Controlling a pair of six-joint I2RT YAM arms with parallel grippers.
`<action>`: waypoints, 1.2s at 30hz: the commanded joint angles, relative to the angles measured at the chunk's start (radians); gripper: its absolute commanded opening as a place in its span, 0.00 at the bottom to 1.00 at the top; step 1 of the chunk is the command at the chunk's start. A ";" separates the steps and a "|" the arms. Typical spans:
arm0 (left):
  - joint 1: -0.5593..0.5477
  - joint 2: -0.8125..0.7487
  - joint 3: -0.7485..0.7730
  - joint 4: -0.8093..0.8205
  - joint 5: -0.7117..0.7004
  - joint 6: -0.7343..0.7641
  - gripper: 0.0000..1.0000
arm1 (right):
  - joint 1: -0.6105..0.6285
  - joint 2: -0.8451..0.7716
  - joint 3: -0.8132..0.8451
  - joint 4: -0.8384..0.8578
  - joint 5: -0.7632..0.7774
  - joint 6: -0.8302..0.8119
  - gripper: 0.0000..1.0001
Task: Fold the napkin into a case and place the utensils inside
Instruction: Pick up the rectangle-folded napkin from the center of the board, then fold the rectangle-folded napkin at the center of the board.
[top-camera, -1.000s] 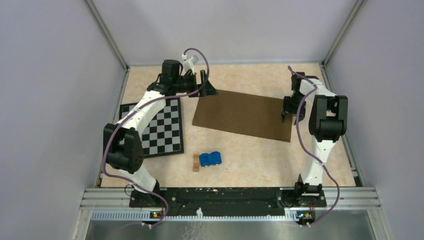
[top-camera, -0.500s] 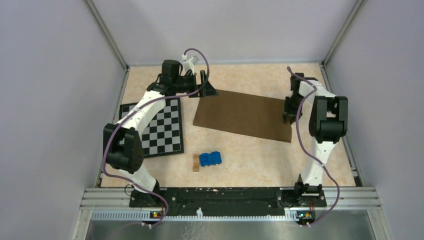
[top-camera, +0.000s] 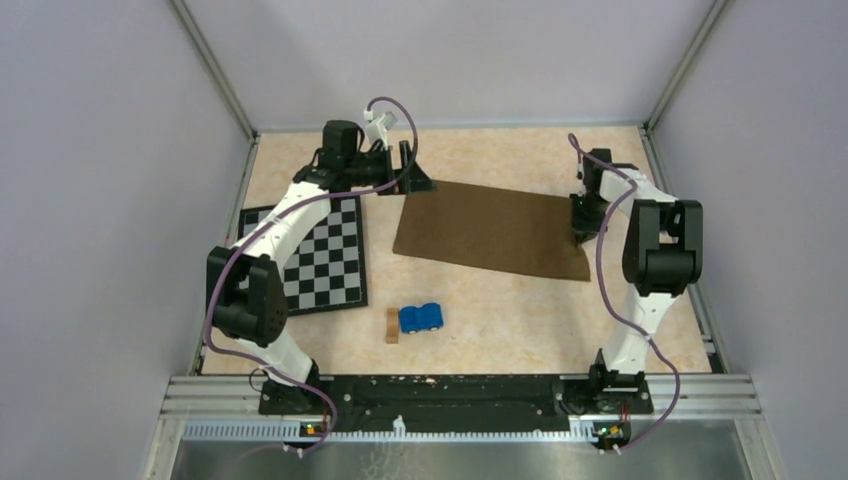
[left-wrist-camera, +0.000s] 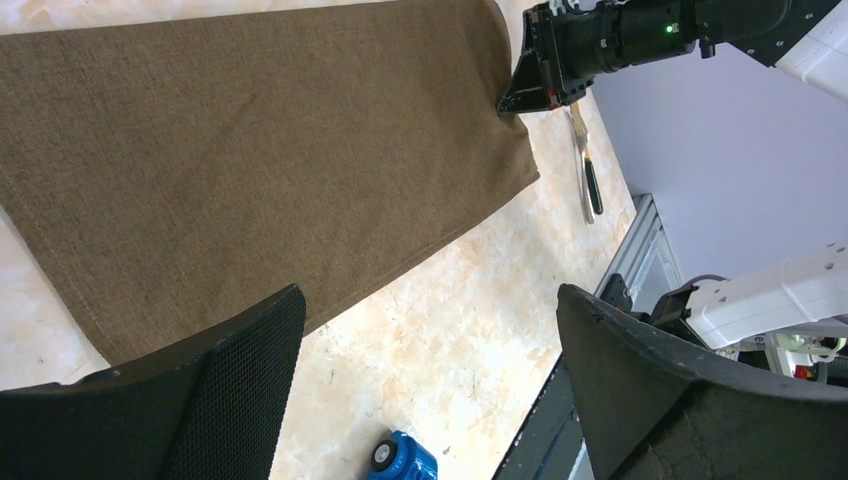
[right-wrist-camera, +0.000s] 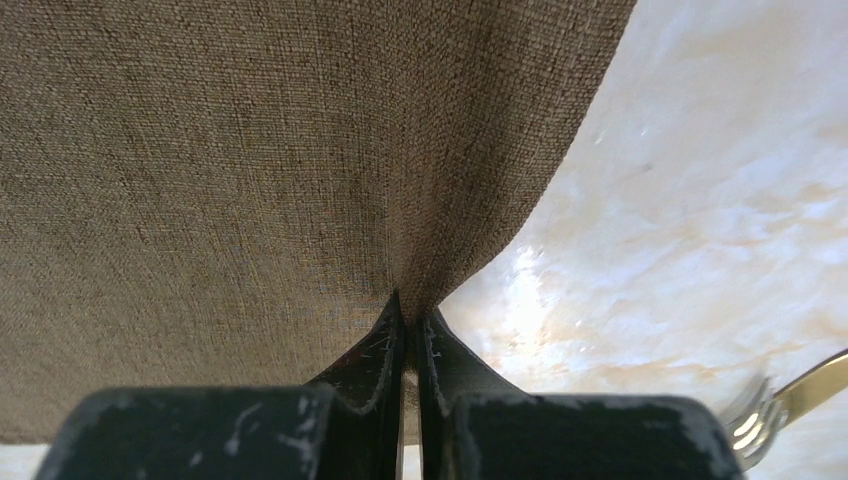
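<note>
Down low, right gripper (right-wrist-camera: 408, 325) pinches napkin (right-wrist-camera: 250, 150) edge.

A robotics lab cell: plain grey walls (top-camera: 90, 180), aluminium frame rail (top-camera: 710, 392).

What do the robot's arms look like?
The left arm and right arm are white tubes with chunky black joints. A purple cable loops along each. The left pincer and right pincer are black; the left's fingers look meshy inside.

Dark brown napkin (top-camera: 487, 230) lay spread flat mid-table, right edge puckered upward; fork (left-wrist-camera: 585, 160) just beyond that edge.
</note>
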 joint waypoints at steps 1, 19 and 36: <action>0.005 -0.021 -0.015 0.059 0.034 -0.007 0.99 | 0.013 -0.074 0.003 0.083 0.089 -0.104 0.00; 0.016 -0.004 -0.028 0.072 0.036 -0.016 0.99 | 0.039 -0.114 0.080 0.046 0.384 -0.306 0.00; 0.045 -0.006 -0.034 0.087 0.053 -0.027 0.99 | 0.451 0.102 0.409 -0.214 -0.126 0.219 0.00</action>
